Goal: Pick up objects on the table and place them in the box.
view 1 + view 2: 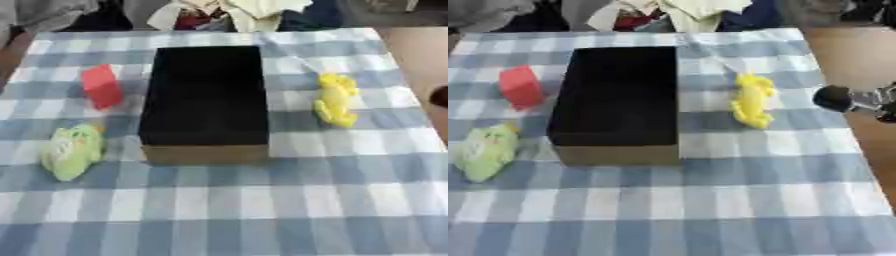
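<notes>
Right now I judge the task is at its start: the box (205, 100) sits open at the middle of the table (262, 210) with nothing visible in its dark inside. I count three objects outside it: one red block (101, 86) at ten o'clock, one green toy (72, 151) at eight o'clock, one yellow toy (336, 99) at three o'clock. My right robot hand (861, 99) shows at the right edge; I cannot tell whether its fingers are apart. The left is out of view. Next I would reach for the yellow toy, the nearest.
</notes>
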### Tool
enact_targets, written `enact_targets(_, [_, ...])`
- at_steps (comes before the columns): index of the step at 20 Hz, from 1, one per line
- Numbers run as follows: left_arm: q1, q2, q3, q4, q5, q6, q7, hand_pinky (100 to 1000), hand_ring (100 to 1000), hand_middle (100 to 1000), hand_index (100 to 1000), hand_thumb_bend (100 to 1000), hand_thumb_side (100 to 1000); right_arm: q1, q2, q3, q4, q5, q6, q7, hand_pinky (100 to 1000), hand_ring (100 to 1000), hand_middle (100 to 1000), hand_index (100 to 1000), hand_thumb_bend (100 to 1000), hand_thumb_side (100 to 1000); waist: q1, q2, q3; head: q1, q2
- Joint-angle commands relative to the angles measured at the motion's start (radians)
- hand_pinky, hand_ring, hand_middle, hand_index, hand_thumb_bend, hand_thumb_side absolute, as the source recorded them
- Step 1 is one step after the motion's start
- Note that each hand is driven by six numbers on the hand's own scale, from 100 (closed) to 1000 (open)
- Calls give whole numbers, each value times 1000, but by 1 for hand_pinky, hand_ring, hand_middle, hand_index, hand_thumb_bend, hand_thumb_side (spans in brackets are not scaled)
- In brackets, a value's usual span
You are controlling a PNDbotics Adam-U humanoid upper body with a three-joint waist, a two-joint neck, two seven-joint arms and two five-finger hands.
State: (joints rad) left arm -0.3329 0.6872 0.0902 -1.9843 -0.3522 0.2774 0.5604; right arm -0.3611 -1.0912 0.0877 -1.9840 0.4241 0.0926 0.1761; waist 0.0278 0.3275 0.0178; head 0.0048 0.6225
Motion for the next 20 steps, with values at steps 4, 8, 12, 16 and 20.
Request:
enact_targets(4, [-2, 42, 3, -16, -3, 1, -9, 741, 921, 863, 893, 351, 1000, 3, -63, 0, -16, -14, -37, 89, 990, 991, 940, 902, 774, 1000, -4, -22, -2, -6, 1])
enact_targets(8, [-3, 42, 2, -16, -4, -2, -12, 736, 923, 864, 893, 297, 1000, -4, -67, 6, -16, -32, -58, 114, 987, 988, 936, 908, 750, 1000, -5, -24, -2, -8, 3])
enact_targets(12, [-6, 40, -2, -16, -2, -11, -20, 735, 924, 865, 892, 279, 1000, -33, -65, 24, -16, -50, -61, 127, 981, 985, 933, 930, 708, 916, -5, -25, 1, -12, -3])
enact_targets(16, [-8, 39, -7, -16, 0, -16, -26, 734, 925, 865, 889, 263, 1000, -67, -55, 50, -16, -63, -44, 159, 959, 973, 919, 945, 632, 718, -3, -24, 4, -19, -7])
enact_targets(20, [-9, 37, -10, -16, 2, -16, -32, 734, 925, 864, 883, 246, 1000, -104, -40, 71, -16, -65, 2, 194, 951, 964, 915, 948, 647, 720, -2, -21, 7, -28, -8])
